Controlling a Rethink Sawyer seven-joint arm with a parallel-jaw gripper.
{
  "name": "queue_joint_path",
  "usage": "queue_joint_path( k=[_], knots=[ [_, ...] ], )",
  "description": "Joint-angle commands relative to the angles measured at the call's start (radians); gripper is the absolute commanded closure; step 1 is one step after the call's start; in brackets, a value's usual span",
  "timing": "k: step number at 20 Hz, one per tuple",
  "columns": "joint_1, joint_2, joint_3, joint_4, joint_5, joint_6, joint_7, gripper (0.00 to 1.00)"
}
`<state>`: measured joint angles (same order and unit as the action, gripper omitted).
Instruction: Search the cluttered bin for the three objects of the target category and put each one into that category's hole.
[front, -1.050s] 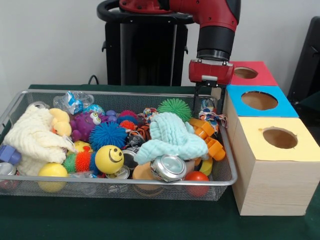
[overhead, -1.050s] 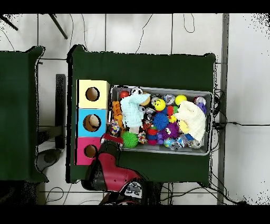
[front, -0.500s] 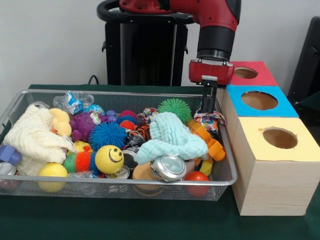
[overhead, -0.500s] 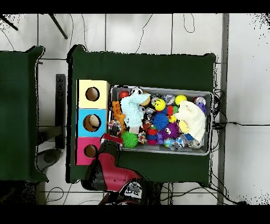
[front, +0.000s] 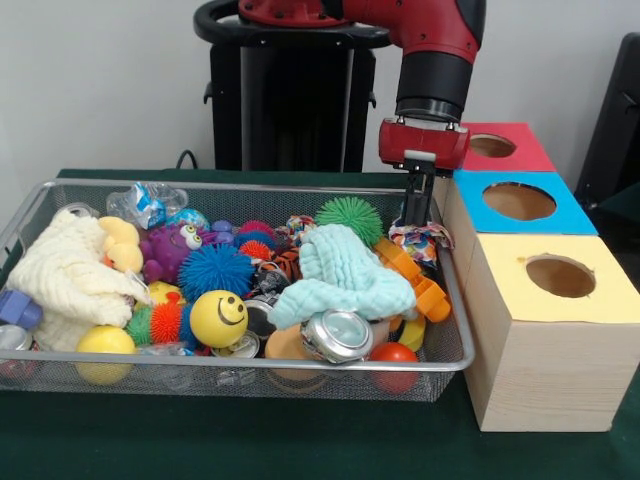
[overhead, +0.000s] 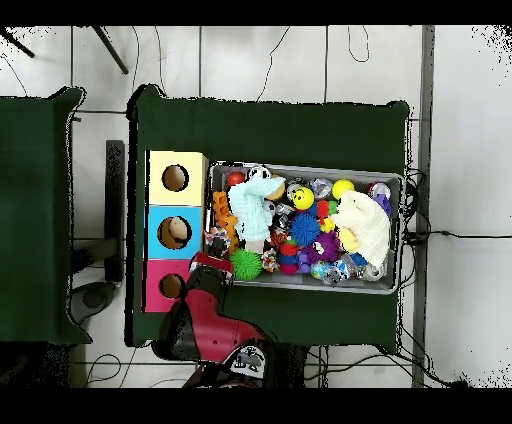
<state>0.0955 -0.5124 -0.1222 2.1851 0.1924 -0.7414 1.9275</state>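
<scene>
My tool at the bin's far right corner

Nearest the front camera, a silver can (front: 337, 334) lies in the wire bin (front: 250, 370); beyond, my tool (front: 415, 222) pinches narrowly on a patterned cloth toy (front: 420, 240), beside the blue-topped box (front: 520, 203).

The wire bin (front: 452, 352) is packed with toys, leaving no bare floor to reach. The three holes in the boxes (front: 560, 276) stand unobstructed beside it.
</scene>
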Motion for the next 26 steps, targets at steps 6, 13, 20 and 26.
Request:
queue_joint_path(
  k=[6,13,20,26],
  knots=[
    [-0.010,-0.051,0.051,-0.131,0.111,0.098,0.176,1.00],
    [-0.023,-0.024,0.062,-0.143,0.082,0.067,0.202,0.00],
    [0.006,-0.020,0.041,-0.133,0.113,0.056,0.190,0.00],
    [-0.006,-0.009,0.044,-0.140,0.095,0.064,0.181,0.00]
  ],
)
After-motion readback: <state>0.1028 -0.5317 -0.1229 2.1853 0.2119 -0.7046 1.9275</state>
